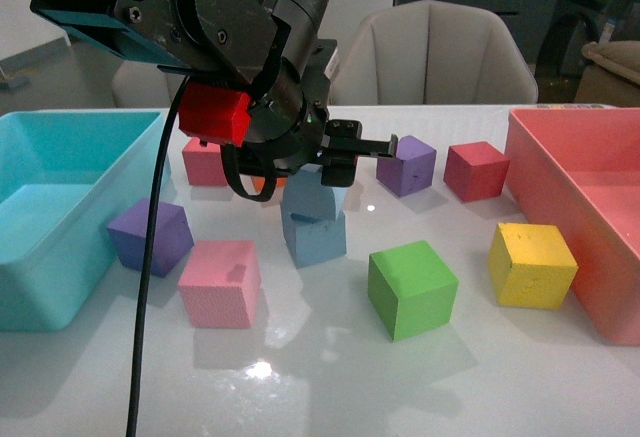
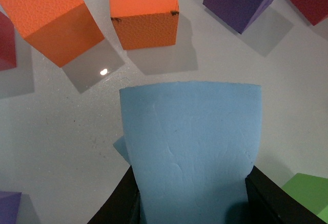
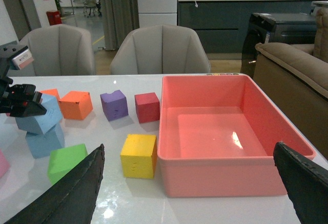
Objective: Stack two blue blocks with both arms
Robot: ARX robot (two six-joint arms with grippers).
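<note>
While our left arm's fingers [image 2: 119, 206] clamp the upper blue block [image 1: 312, 197], it sits tilted on the lower blue block [image 1: 316, 238] on the counter [image 1: 330, 377], between the two bins. We see the pink bin [image 3: 215, 175] showing only bare floor, and the turquoise bin [image 1: 70, 267] likewise where visible. Our right arm's fingers [image 3: 69, 193] are spread wide, gripping nothing; every cube lies outside the bins.

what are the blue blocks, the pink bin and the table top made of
Upper blue block and lower blue block: likely soft foam, matte, with faint creases and dents. Pink bin: probably moulded plastic, semi-glossy; light glints off its floor. Table: hard, glossy white, maybe glass or laminate; it shows bright glints and reflections.
</note>
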